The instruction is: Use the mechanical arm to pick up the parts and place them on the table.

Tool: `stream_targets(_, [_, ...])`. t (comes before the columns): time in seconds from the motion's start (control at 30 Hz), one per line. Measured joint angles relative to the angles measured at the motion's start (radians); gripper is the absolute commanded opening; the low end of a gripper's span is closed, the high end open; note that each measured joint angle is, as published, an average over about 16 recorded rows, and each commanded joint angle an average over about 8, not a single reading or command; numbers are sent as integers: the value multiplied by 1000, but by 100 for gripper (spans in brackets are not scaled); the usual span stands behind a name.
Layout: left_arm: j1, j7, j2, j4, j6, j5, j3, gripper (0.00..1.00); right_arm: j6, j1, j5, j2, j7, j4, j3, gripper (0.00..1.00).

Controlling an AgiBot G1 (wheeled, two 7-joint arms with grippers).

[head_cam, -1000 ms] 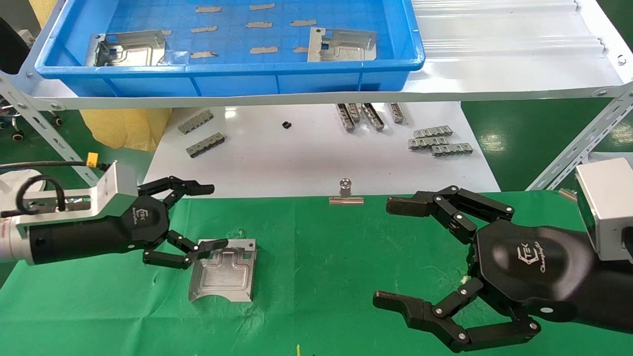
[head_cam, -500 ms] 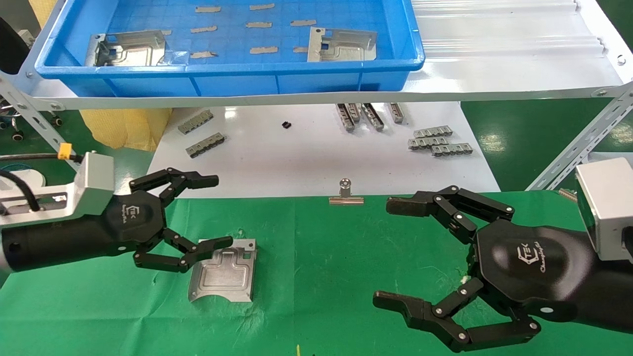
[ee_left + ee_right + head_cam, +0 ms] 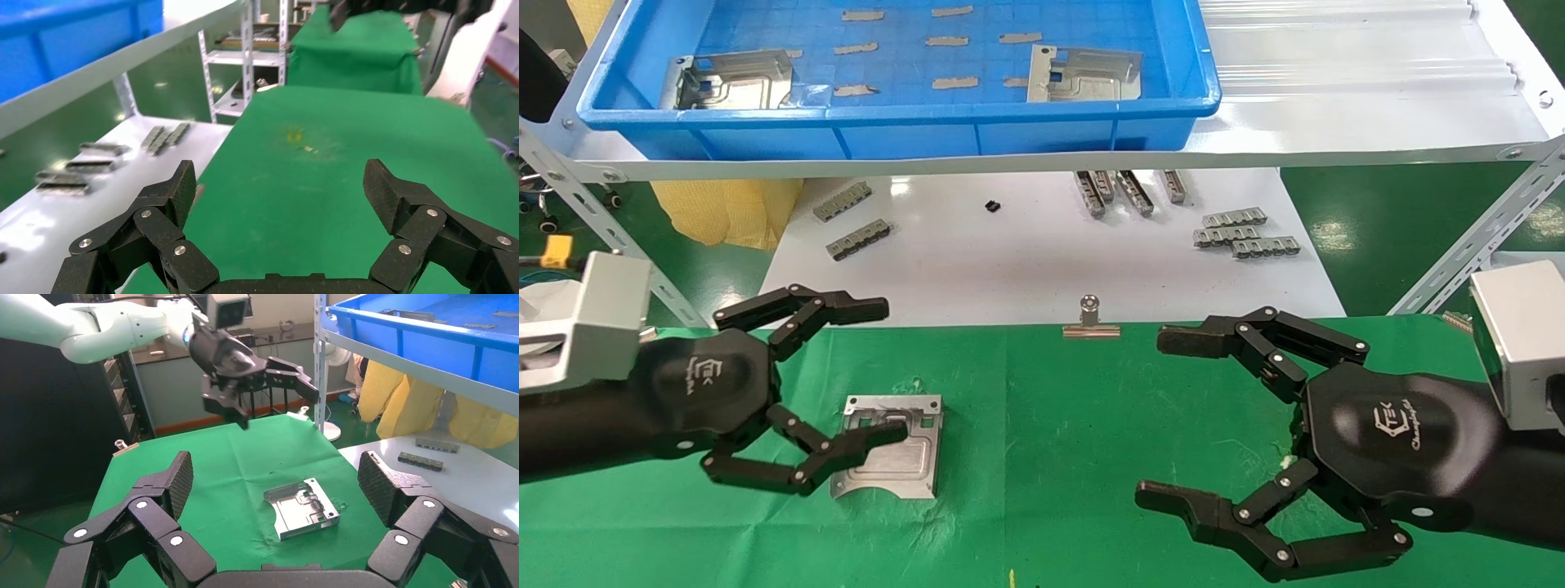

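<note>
Parts of flat silver-grey stamped sheet metal are in three places: one plate [image 3: 888,446] lies flat on the green cloth worktop [image 3: 1042,425], and two more, a left one [image 3: 730,79] and a right one [image 3: 1084,74], rest in the blue plastic tray [image 3: 911,131] on the white shelf above. The left hand [image 3: 858,369], a black claw with a glossy palm and jointed fingers, hangs spread open just beside the plate on the cloth; from the head view its lower finger [image 3: 846,445] overlaps the plate's near-left edge, but it does not touch the metal. In the right wrist view the same hand [image 3: 269,395] appears raised clear above the plate [image 3: 301,508]. The right hand [image 3: 1164,416], also wide open and holding nothing, hovers over the right side of the cloth, well apart from the plate. Beyond the cloth's far edge lies a glossy white board [image 3: 1026,261] carrying small grey notched metal bars [image 3: 1238,233], and a silver binder clip [image 3: 1091,320] stands at the cloth's far edge, between the two hands.
</note>
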Motion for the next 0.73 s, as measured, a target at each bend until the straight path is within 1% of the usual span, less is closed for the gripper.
stream_targets(0.43, [127, -167, -74, -268, -20, -95, -84, 100, 0, 0, 0, 0, 0, 0, 0, 100])
stream_targets(0.73, [165, -213, -96, -348, -25, -124, -110, 100, 0, 0, 0, 0, 0, 0, 0, 100])
